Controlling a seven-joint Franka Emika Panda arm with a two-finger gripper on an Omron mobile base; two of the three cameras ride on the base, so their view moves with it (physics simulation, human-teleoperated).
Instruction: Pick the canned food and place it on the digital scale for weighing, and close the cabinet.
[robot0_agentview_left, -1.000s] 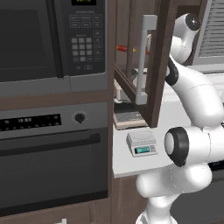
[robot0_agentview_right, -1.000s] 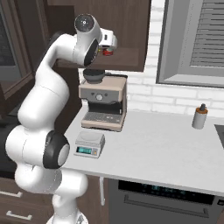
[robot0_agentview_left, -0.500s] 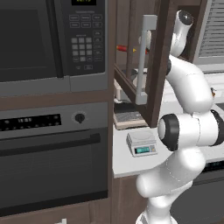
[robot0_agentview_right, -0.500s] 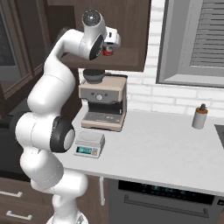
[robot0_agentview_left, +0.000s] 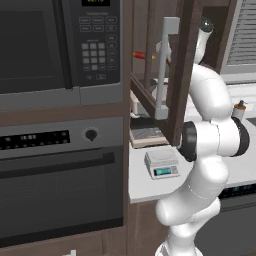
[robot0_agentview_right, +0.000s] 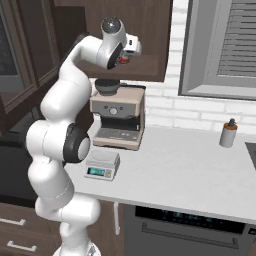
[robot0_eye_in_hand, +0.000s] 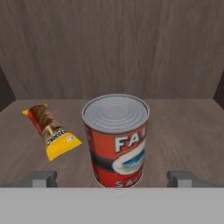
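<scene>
The canned food (robot0_eye_in_hand: 116, 140) stands upright on the cabinet (robot0_agentview_left: 182, 70) shelf, dead ahead of the gripper (robot0_eye_in_hand: 113, 178) along its line of approach — its long axis is vertical, its ribbed silver lid is seen from slightly above, and its red label faces the hand. In the hand view the 2 grey fingertips (robot0_eye_in_hand: 43, 178) sit wide apart, 1 on each side of the can, with clear gaps between each tip and the can wall; nothing is clamped yet, and the can looks centred between the jaws. So the coming move, as I judge it, is a short straight advance to bring the tips alongside the can's body, then a squeeze across its width. A wrapped snack bar (robot0_eye_in_hand: 50, 131) lies flat on the shelf to the can's left in that view, near but apart from it — the tip on that side should pass clear of it if the approach stays straight. From the base views the arm is stretched high, its forearm raised and the hand pushed into the open cabinet behind the door's grey bar handle (robot0_agentview_left: 163, 67). The digital scale (robot0_agentview_right: 102, 165) waits far below on the counter (robot0_agentview_right: 190, 175), just in front of the coffee machine (robot0_agentview_right: 117, 122), with its platform bare.
</scene>
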